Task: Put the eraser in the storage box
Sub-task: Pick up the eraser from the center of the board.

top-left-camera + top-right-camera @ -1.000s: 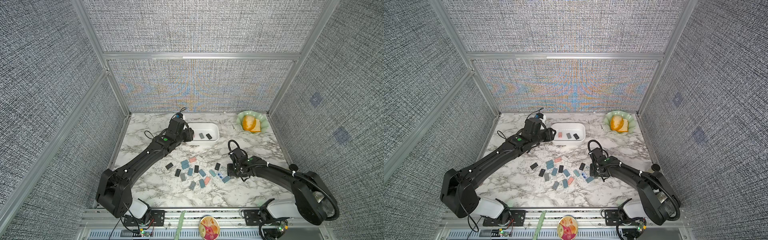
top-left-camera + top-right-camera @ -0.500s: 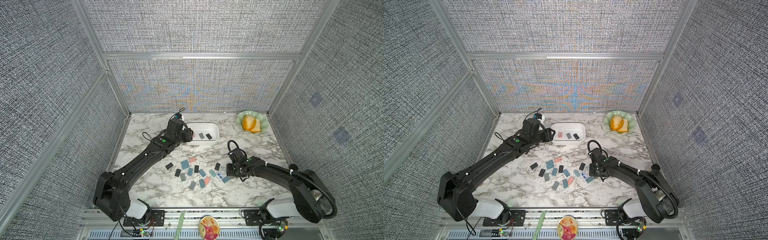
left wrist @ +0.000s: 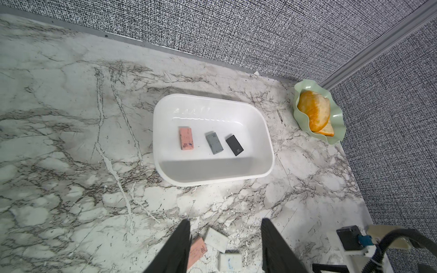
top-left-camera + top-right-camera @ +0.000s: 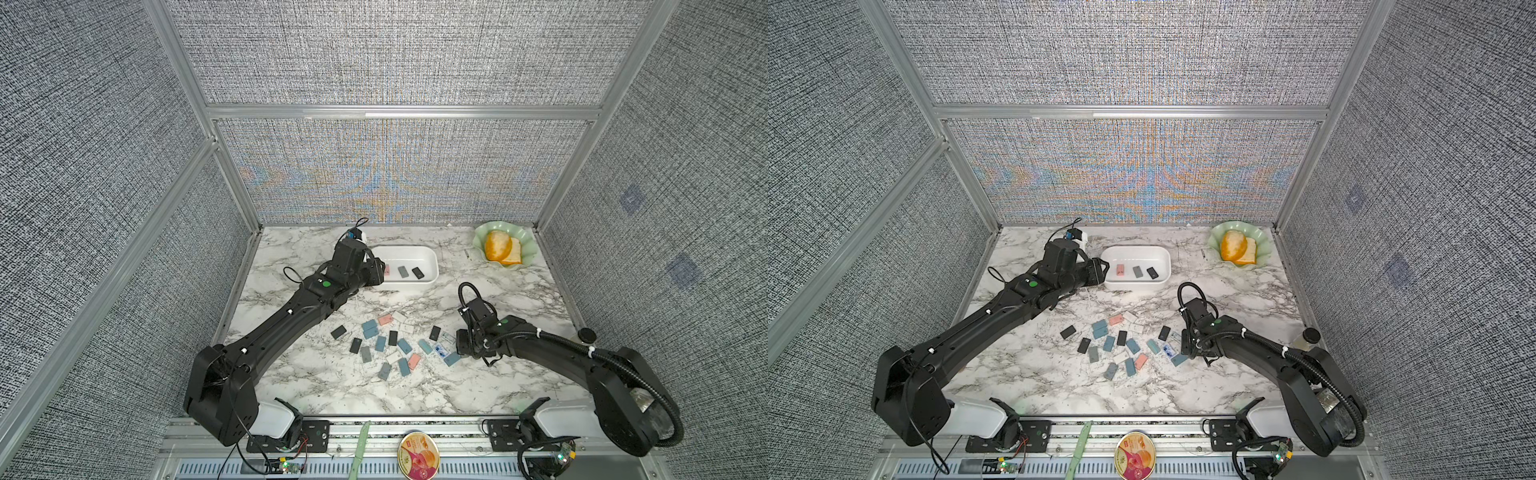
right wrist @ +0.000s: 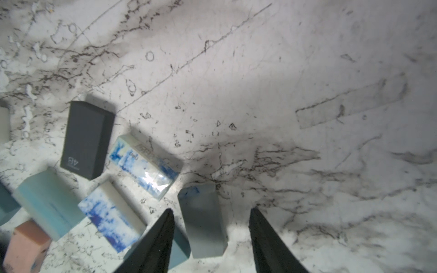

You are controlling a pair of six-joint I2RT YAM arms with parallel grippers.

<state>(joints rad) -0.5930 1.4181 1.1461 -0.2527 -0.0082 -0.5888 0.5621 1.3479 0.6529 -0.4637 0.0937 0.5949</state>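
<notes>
The right gripper (image 5: 211, 212) has its jaws apart, one finger on either side of a grey-blue eraser (image 5: 203, 224) lying flat on the marble table (image 5: 307, 71). A gap shows beside one finger, so I'd call the eraser straddled, not yet gripped. In a top view this is at the right edge of the eraser scatter (image 4: 390, 345), lower centre of the frame.

The left gripper (image 3: 224, 236) is also open and holds nothing. It hovers beside the storage box (image 4: 411, 281) at upper centre, which has a pink eraser (image 3: 186, 138), a grey eraser (image 3: 214, 143) and a black eraser (image 3: 234, 145) inside.

The step in hand looks like the pick. Next, the jaws need to close squarely on the eraser's long sides, lift it clear of its close neighbours, then carry it up-frame to the box.
</notes>
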